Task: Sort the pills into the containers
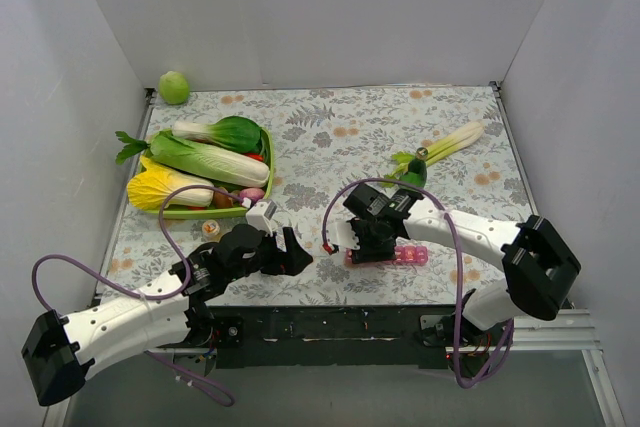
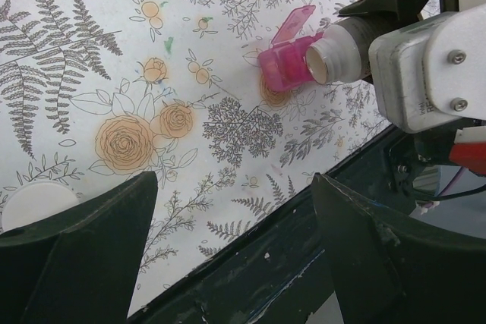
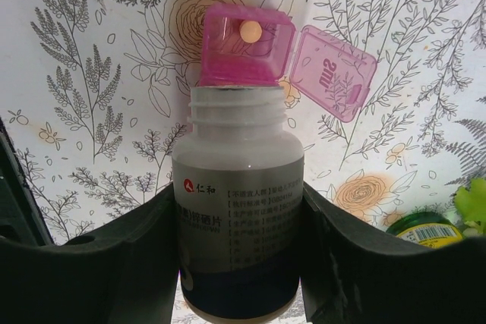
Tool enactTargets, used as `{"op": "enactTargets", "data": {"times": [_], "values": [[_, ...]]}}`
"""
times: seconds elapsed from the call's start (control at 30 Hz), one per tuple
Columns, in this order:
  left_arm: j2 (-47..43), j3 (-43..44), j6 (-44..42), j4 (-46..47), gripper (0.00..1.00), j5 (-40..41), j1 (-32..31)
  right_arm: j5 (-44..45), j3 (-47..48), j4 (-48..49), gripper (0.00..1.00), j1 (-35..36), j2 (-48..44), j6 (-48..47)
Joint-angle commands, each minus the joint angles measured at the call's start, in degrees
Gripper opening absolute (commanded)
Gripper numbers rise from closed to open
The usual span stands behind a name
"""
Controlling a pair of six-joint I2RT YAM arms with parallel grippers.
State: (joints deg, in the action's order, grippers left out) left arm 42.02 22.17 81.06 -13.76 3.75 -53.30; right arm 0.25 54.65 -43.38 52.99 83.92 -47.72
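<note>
The pink pill organizer [image 1: 398, 255] lies near the table's front edge. In the right wrist view its end compartment [image 3: 241, 57] stands open with the lid [image 3: 334, 73] flipped to the right, and one pale round pill [image 3: 250, 32] lies inside. My right gripper [image 3: 239, 202] is shut on a white pill bottle [image 3: 239, 187], uncapped, whose mouth is tipped right at the open compartment. The left wrist view also shows the bottle mouth [image 2: 328, 61] against the organizer [image 2: 282, 66]. My left gripper [image 2: 231, 187] is open and empty, to the left of the organizer [image 1: 292, 250].
A green oval tray [image 1: 265, 182] of vegetables stands at the left. A green ball [image 1: 174, 87] sits at the far left corner, and a leek [image 1: 445, 145] lies at the right. A small round white thing [image 2: 34, 204] lies by my left gripper. The dark front edge [image 2: 304, 240] is close.
</note>
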Motion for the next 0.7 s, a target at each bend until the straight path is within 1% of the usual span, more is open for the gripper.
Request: {"op": "enactTargets", "data": {"times": [0.0,0.13,0.23,0.3,0.33,0.37,0.43,0.47,0.5,0.53,0.57,0.6,0.63,0.67], "values": [[-1.9,0.0,0.2,-0.7,0.83,-1.0,0.3,-3.4,0.6,1.4,0.01,-0.5,-4.5,0.3],[-3.1,0.7,0.5,-0.7,0.83,-2.0,0.3,-6.8,0.7,2.3,0.01,-2.9,-8.4,0.5],[-5.3,1.9,0.7,-0.8,0.83,-2.4,0.3,-12.2,0.8,2.9,0.01,-6.0,-13.6,1.1],[-6.8,2.6,0.8,-0.8,0.83,-2.7,0.3,-18.1,1.5,3.4,0.01,-8.6,-18.2,1.6],[-8.3,3.3,0.8,-0.9,0.83,-2.5,0.3,-20.2,3.0,3.6,0.01,-11.5,-19.9,2.2],[-8.9,3.7,0.8,-1.2,0.84,-2.5,0.3,-24.7,3.9,4.1,0.01,-13.2,-21.6,2.9],[-10.4,4.7,0.6,-2.3,0.84,-2.1,0.3,-28.6,4.4,11.7,0.01,-17.2,-28.9,6.9],[-10.7,5.9,0.5,-2.8,0.84,-1.6,0.3,-30.7,4.1,16.3,0.01,-17.5,-31.6,8.9],[-11.2,6.5,0.2,-4.2,0.84,-1.2,0.3,-30.7,4.0,20.2,0.01,-17.6,-36.3,11.1],[-11.4,7.2,0.2,-4.9,0.84,-0.7,0.4,-30.3,3.9,28.6,0.01,-17.7,-38.0,13.7],[-12.2,8.2,0.2,-5.5,0.84,-0.3,0.3,-28.0,4.8,32.4,0.01,-17.8,-39.3,20.2],[-12.6,8.9,0.1,-6.4,0.84,0.3,0.3,-26.4,5.6,35.2,0.01,-18.1,-40.8,22.8],[-12.8,9.5,0.2,-7.0,0.84,0.6,0.3,-24.7,6.4,40.9,0.01,-18.8,-41.3,25.5],[-13.6,9.9,0.2,-7.5,0.84,0.9,0.3,-20.9,6.3,45.0,0.01,-19.4,-42.0,30.0]]}}
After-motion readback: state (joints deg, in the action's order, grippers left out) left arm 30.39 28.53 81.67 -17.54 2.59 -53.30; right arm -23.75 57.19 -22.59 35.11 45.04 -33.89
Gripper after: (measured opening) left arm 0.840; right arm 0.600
